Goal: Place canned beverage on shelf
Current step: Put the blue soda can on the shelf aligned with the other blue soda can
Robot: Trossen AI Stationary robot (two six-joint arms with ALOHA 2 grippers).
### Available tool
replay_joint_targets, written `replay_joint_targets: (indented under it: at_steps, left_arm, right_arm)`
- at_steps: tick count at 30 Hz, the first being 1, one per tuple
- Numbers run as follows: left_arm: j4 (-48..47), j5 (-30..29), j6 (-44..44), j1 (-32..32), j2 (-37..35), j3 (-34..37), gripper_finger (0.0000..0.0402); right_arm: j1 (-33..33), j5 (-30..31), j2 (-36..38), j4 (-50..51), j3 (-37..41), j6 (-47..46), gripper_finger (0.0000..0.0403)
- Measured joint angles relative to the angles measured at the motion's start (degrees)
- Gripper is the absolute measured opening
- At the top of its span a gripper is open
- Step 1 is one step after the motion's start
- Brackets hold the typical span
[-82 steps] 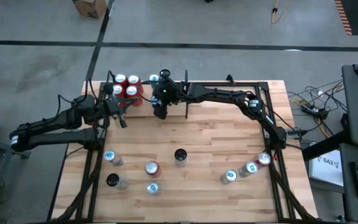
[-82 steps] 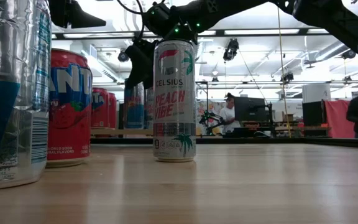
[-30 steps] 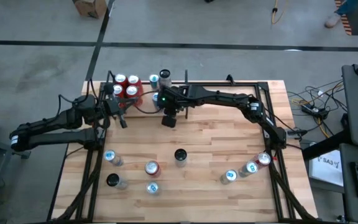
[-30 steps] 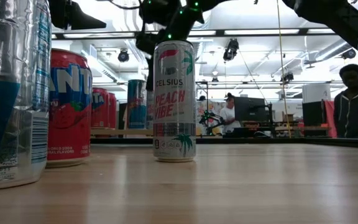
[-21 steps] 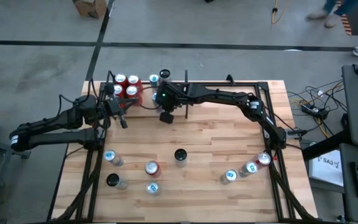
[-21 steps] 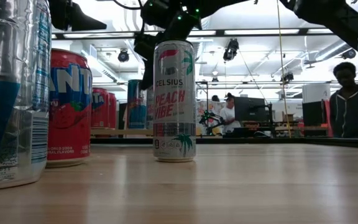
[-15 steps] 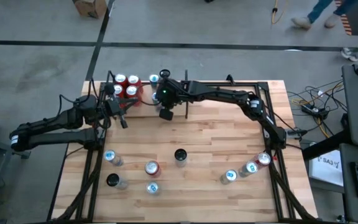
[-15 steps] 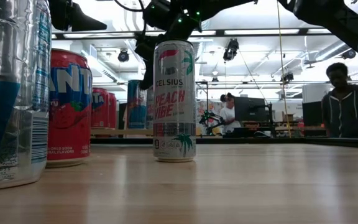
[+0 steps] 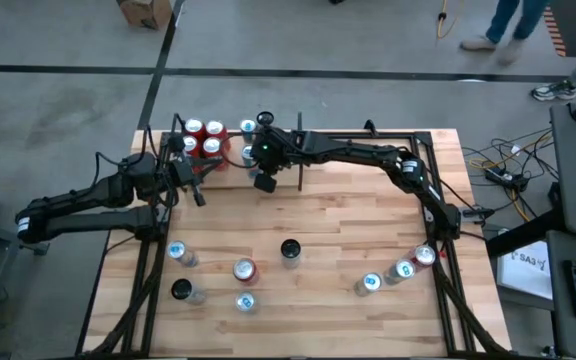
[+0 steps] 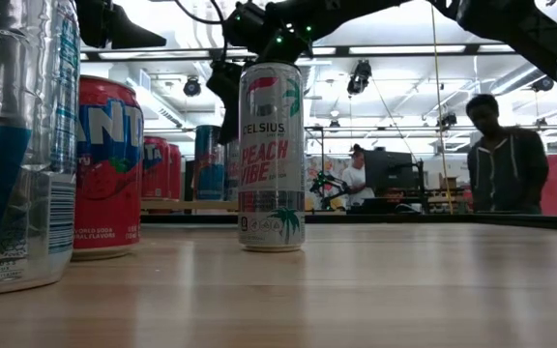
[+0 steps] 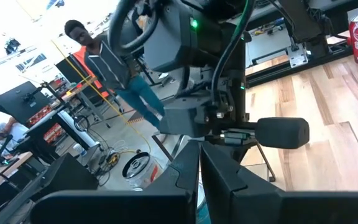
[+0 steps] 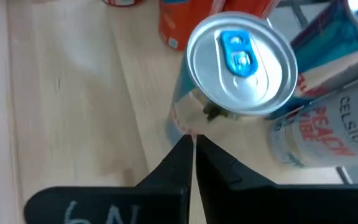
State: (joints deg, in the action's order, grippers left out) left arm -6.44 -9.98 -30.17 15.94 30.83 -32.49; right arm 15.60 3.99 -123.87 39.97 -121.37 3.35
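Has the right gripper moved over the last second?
Yes. The right gripper, shut and empty, has shifted slightly to the right.

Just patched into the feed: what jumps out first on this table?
The right gripper hangs shut and empty at the shelf, its fingertips just short of a blue-tabbed can there, next to the red cans. Loose cans dot the near table, and the left gripper waits shut nearby.
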Motion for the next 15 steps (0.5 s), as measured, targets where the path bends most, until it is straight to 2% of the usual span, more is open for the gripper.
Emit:
replay_joint_targets:
  at_steps: [4, 10, 15]
  left_arm:
    - [0.00, 0.00, 0.00, 0.00, 0.00, 0.00, 0.0000]
    - [-0.01, 0.00, 0.00, 0.01, 0.00, 0.04, 0.0000]
    - [0.00, 0.00, 0.00, 0.00, 0.00, 0.04, 0.0000]
  right_arm:
    - [-0.76, -2.39, 0.00, -0.89, 1.71, -0.33, 0.0009]
    - [-0.95, -2.49, 0.00, -7.74, 3.89, -0.48, 0.0009]
    - [-0.70, -2.42, -0.01, -9.10, 4.07, -0.34, 0.0009]
